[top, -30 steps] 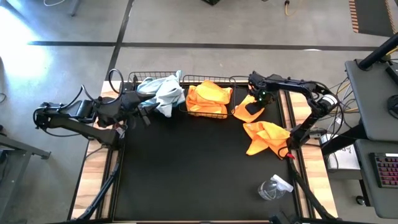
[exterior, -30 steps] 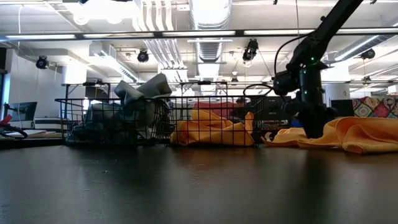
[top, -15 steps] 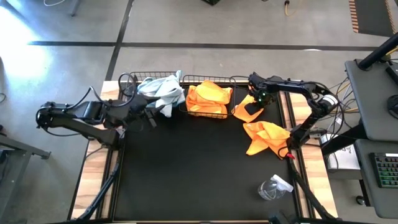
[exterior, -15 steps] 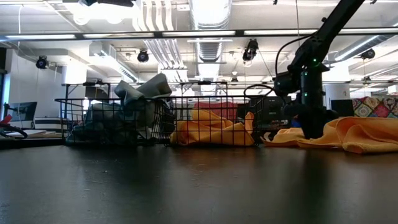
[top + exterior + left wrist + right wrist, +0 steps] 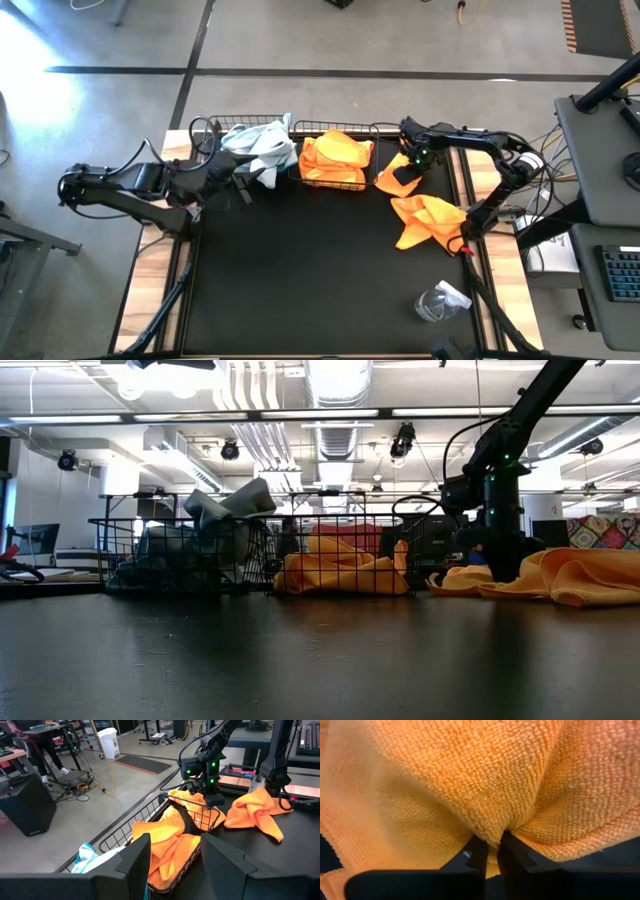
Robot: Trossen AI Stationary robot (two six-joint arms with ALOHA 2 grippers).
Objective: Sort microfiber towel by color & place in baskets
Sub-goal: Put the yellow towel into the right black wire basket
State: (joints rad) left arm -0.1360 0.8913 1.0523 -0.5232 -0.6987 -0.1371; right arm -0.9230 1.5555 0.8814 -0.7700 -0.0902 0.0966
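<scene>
- Orange towel (image 5: 393,176), lying on the black table mat (image 5: 320,280) just beside the right-hand basket, on its right; the right gripper (image 5: 490,851) is bearing down on it with fingers (image 5: 476,855) drawn together, pinching a fold of the cloth.
- Second orange towel (image 5: 425,220), sitting crumpled on the mat nearer the front, close to the right edge and just clear of the pinched one; nothing is touching it.
- Right-hand basket (image 5: 365,130), black wire mesh, standing at the back of the mat; orange cloths (image 5: 335,158) are filling it and rising over the rim.
- Left-hand basket (image 5: 212,128), matching, standing beside the first; blue-grey cloths (image 5: 258,148) are heaping in it and spilling over its front edge.
- Left gripper (image 5: 172,857), hovering at the front of the left-hand basket with fingers standing apart, gripping nothing.
- Clear spray bottle (image 5: 440,300), lying on its side toward the front right corner of the mat, well apart from the cloths.
- Wooden tabletop (image 5: 505,290), showing as strips along both sides of the mat.
- Right arm (image 5: 490,150), reaching in from the right edge, its links passing above the second orange towel's far side.
</scene>
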